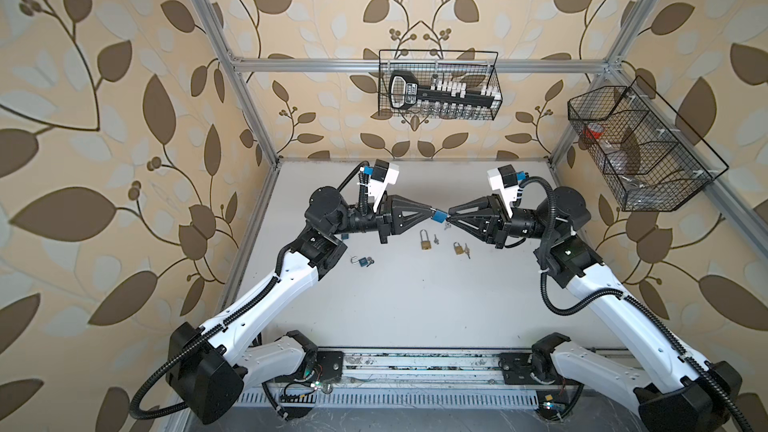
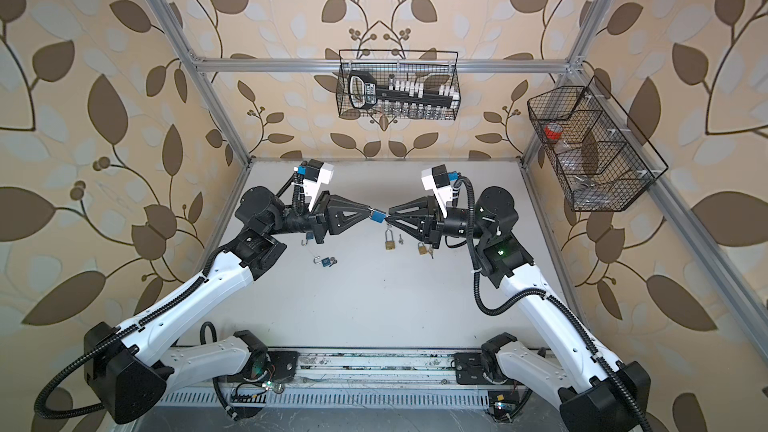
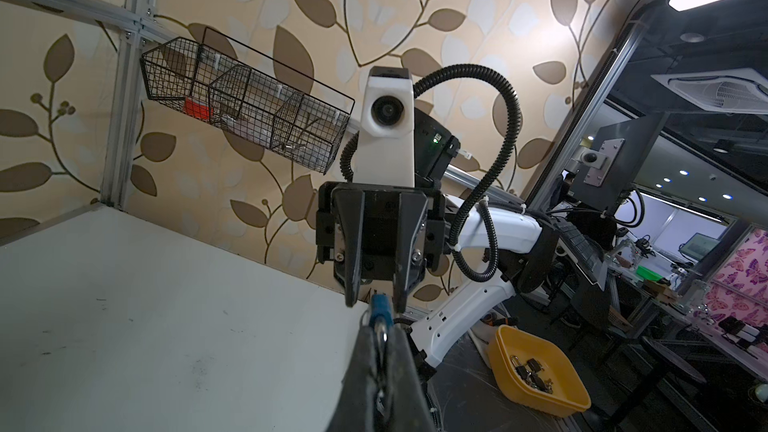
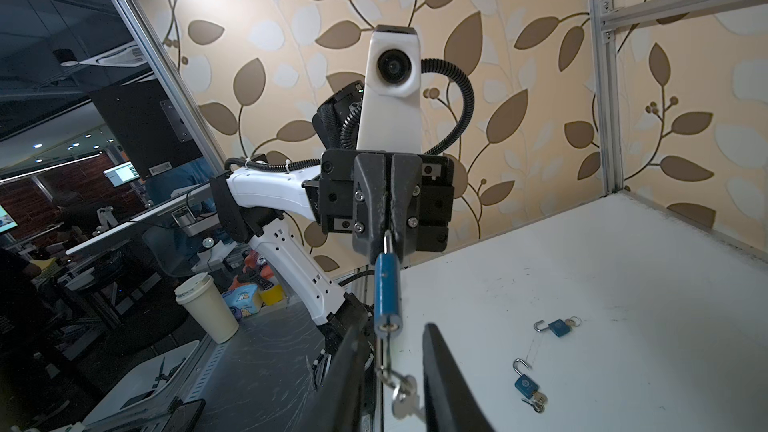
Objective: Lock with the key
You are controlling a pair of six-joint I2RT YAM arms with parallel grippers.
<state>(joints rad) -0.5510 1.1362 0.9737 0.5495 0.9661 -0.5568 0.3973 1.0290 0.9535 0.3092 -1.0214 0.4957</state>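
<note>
Logged blue padlock (image 4: 386, 292) held aloft by its shackle in the closed left gripper (image 4: 388, 241). Traced its long axis straight out of that claw toward the right gripper (image 4: 392, 334). Found the key (image 4: 382, 367) apparently seated at the padlock's keyhole end, flanked by right jaws partly apart, gripping nothing. Judged right arm nearer: pinch, then turn.

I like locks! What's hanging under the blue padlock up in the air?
A small key ring with a silver key dangles under the blue padlock. The shackle's top is hidden inside the left pincer.
</note>
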